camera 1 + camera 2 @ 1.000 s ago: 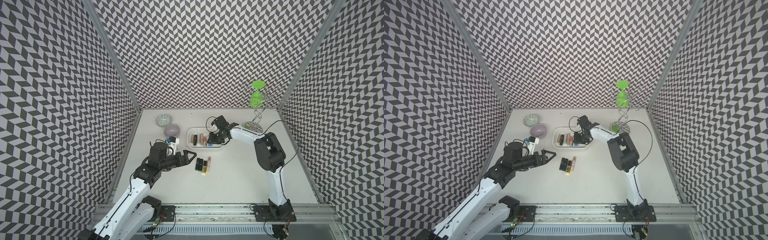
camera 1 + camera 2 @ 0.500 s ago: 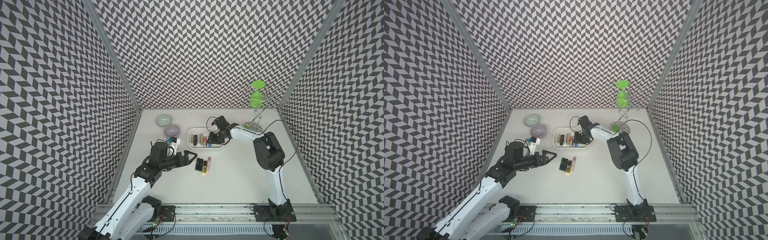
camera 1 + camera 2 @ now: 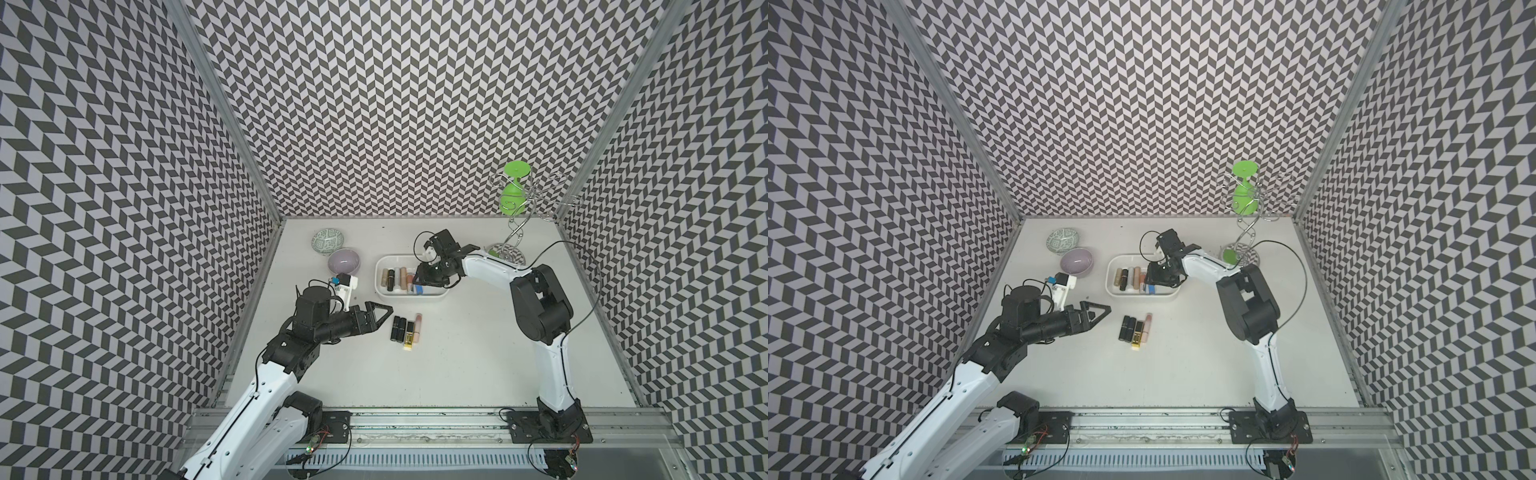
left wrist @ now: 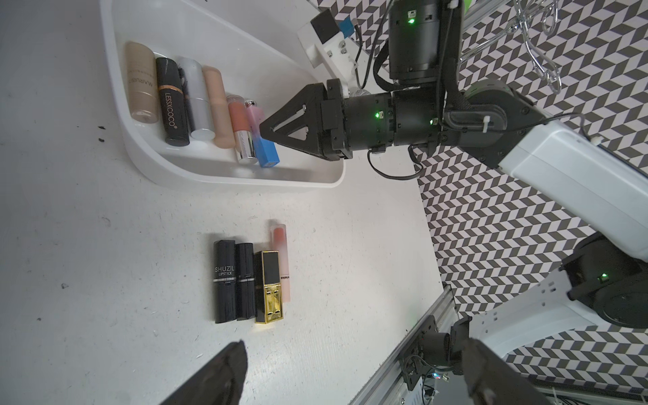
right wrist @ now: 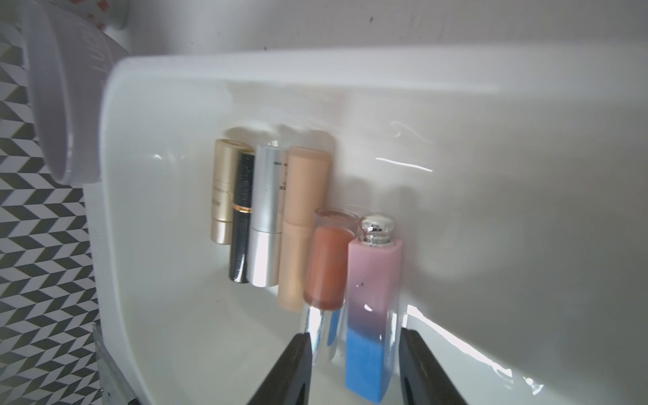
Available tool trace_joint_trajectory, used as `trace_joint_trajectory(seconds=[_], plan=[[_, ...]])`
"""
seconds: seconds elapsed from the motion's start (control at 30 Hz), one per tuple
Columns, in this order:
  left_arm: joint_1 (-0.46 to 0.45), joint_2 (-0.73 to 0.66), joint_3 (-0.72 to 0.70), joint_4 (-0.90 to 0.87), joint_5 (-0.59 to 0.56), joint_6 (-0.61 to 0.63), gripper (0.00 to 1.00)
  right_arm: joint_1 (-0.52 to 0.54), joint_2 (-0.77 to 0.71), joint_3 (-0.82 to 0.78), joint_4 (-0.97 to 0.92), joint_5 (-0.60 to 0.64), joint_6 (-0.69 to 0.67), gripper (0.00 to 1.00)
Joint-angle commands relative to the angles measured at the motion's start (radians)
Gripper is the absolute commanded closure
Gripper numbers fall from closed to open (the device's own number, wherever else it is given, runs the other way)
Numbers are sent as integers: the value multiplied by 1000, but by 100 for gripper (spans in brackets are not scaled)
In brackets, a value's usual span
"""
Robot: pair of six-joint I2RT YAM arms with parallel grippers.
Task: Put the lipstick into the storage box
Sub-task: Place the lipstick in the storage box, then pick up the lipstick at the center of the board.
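Right fingers (image 5: 298, 364): parted, one on each side of the pink-blue lipstick (image 5: 371, 308), not clamping it.
Lipstick: lies flat in the box (image 5: 210, 70), at the end of a row beside five other tubes (image 5: 266, 217).
Left fingers (image 4: 224, 375): spread wide, holding nothing, above the desk (image 3: 457, 353).
Desk: four more lipsticks (image 4: 250, 280) lie side by side, near the box.

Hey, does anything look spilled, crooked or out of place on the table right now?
Nothing stands out. Six lipsticks lie side by side in the storage box, and four more lipsticks sit in a neat row on the table.
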Motion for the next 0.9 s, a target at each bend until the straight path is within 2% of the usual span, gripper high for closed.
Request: trace_joint_trajectory(seconds=[0.0,0.3,0.5,0.87], plan=[[5,-16,-9,9,1,-12,1,0,-121,-15,19,-10,14,55],[5,-53,-52,63,9,-59,1,1,-313,-93,-2,-25,21,51],[4,-67,-77,65,-2,-62,1,3,-451,-209,-3,-36,21,48],[5,-52,-159,207,-10,-161,1,8,-665,-449,-11,-23,27,46]])
